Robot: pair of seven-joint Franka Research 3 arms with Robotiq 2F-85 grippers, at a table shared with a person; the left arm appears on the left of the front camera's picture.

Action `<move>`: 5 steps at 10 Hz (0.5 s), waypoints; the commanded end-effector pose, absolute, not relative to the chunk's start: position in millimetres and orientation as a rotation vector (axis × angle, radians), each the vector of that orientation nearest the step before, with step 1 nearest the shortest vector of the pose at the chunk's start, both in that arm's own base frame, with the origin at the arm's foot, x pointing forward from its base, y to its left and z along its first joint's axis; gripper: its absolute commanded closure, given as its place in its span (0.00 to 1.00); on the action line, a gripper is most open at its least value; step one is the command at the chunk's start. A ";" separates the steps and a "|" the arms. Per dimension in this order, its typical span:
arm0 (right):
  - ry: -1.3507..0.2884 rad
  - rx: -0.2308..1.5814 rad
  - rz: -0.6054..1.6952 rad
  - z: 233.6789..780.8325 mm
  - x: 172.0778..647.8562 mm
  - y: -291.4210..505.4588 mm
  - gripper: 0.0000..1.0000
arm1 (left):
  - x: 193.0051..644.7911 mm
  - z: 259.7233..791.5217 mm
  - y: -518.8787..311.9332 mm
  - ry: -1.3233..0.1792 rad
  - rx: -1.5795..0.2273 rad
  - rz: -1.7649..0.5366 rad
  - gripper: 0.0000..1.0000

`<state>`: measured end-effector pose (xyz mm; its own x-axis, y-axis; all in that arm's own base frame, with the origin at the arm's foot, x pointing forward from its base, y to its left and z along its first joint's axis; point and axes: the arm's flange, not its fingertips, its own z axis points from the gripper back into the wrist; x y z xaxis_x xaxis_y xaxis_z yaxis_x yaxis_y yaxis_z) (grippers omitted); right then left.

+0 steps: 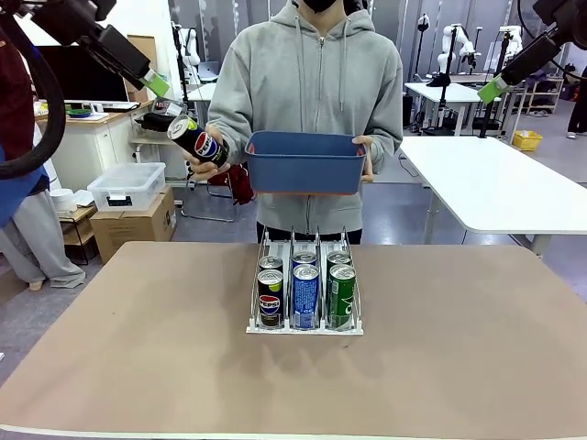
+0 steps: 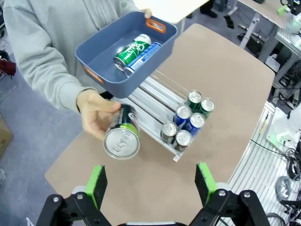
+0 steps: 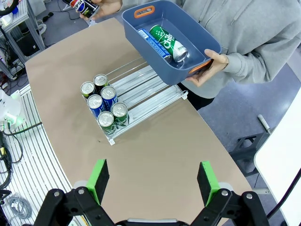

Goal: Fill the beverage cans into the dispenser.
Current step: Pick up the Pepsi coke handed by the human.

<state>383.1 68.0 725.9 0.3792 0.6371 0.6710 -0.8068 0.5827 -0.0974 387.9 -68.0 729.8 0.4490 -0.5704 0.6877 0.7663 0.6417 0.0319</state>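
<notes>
Front view: dispenser [image 1: 304,329] at middle of table's far edge, back end reaching it.

Bright, even indoor light — sharp frames, wrist views edge-warped.

A blue tub [image 1: 303,163] is held above the brown worktop's [image 1: 138,367] far edge. Beyond the worktop's left corner, a clear lidded bin [image 1: 127,186] sits over a cardboard box [image 1: 138,227]. A white table [image 1: 504,188] stands beyond its right.

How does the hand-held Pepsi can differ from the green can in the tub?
The Pepsi can is black, the green can green. The Pepsi can is held tilted in the person's hand; the green can lies on its side in the blue tub. Both have silver tops.
</notes>
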 end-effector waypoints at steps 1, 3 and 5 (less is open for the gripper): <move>-0.731 0.274 0.941 726.1 382.5 67.0 0.00 | 396.6 713.4 -72.3 -0.744 -0.285 -0.844 0.00; -0.731 0.274 0.941 726.1 382.5 67.0 0.00 | 409.9 702.3 -75.2 -0.730 -0.312 -0.861 0.00; -0.731 0.274 0.941 726.1 382.5 67.0 0.00 | 418.4 690.9 -77.0 -0.774 -0.304 -0.864 0.00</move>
